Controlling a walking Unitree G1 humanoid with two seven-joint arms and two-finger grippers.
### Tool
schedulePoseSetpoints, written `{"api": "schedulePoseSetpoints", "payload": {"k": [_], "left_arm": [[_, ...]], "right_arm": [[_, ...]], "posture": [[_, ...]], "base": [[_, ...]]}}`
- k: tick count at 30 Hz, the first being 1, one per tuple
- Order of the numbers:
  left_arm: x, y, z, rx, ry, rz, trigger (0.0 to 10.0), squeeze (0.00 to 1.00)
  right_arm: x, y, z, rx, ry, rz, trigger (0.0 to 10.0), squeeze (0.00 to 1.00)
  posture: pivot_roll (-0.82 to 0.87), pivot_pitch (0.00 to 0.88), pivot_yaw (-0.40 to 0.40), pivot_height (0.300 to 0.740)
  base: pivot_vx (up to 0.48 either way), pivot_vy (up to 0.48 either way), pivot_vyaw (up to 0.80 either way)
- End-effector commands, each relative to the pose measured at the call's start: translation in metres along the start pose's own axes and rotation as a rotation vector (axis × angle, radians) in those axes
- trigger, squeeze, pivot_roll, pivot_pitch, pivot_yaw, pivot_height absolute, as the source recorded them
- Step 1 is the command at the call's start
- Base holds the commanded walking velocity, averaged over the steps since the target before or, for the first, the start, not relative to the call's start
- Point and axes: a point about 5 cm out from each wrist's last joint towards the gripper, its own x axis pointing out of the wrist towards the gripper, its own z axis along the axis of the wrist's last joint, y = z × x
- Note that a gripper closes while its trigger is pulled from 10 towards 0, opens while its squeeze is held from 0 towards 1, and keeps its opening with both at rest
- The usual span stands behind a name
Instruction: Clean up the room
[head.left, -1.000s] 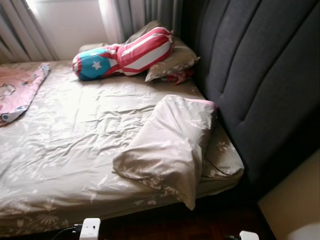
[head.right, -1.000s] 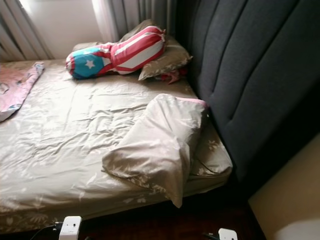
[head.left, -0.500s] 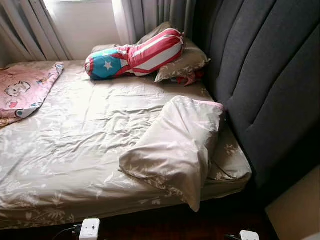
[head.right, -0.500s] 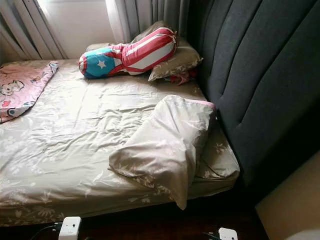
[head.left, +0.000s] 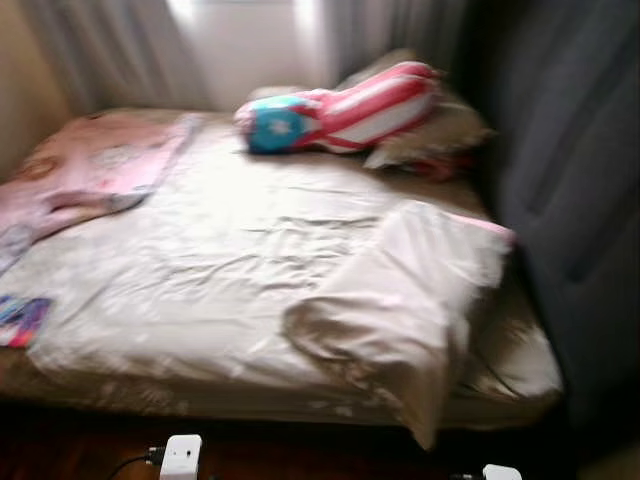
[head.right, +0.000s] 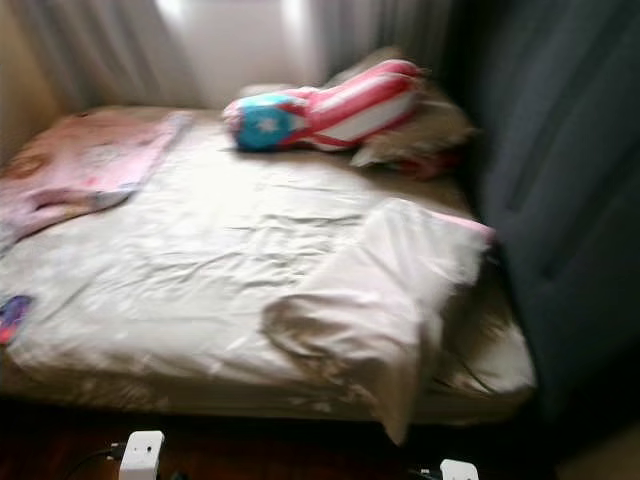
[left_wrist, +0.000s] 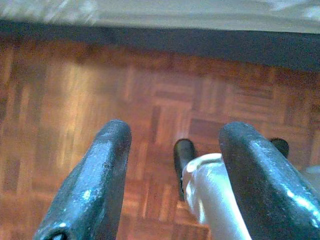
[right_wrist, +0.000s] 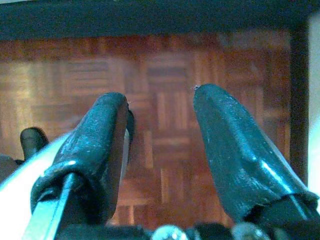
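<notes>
Blurred bed (head.left: 200, 270), pillow (head.left: 400, 310) overhanging edge, colourful item (head.left: 20, 320) indistinct

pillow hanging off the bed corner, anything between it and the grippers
Nothing visible lies on the pillow or in front of it. Both grippers hang low over the wooden floor, left gripper and right gripper open and empty, short of the bed.

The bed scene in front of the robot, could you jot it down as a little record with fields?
bed: beige floral sheet, rumpled
near pillow: beige, lying askew at the bed's edge by the dark headboard
striped bolster: red, white and blue with a star, at the far end
pink blanket: bunched on the robot's left side
left gripper: open, above the wooden floor
right gripper: open, above the floor
picture: blurred
</notes>
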Motion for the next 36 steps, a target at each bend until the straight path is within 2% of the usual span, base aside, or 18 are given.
{"api": "schedulePoseSetpoints", "payload": {"k": [1,19,26,31,36], "left_arm": [[-0.001,0.002,-0.006,-0.012,0.029,0.004,10.0,0.00],[-0.001,0.003,-0.006,-0.008,0.027,0.002,10.0,0.00],[-0.001,0.003,-0.004,-0.014,0.005,-0.006,10.0,0.00],[-0.001,0.003,-0.002,-0.008,-0.013,-0.007,10.0,0.00],[-0.001,0.001,0.005,-0.033,-0.088,-0.008,10.0,0.00]], "right_arm": [[0.001,0.003,0.004,0.002,-0.015,0.009,10.0,0.00],[0.001,0.004,0.003,0.019,-0.017,0.009,10.0,0.00],[0.001,0.005,0.004,0.033,-0.032,0.008,10.0,0.00],[0.001,0.006,0.007,0.063,-0.076,0.010,10.0,0.00],[0.000,0.007,0.017,0.106,-0.182,0.039,10.0,0.00]], "posture": [[-0.08,0.000,-0.018,0.723],[-0.09,0.000,-0.010,0.723],[-0.08,0.000,-0.008,0.723],[-0.08,0.000,-0.006,0.723],[-0.08,0.000,-0.013,0.723]], "base": [[0.259,0.000,0.00],[0.261,0.000,0.00],[0.000,0.000,0.00],[0.000,0.000,0.00],[0.000,0.000,0.00]]}}
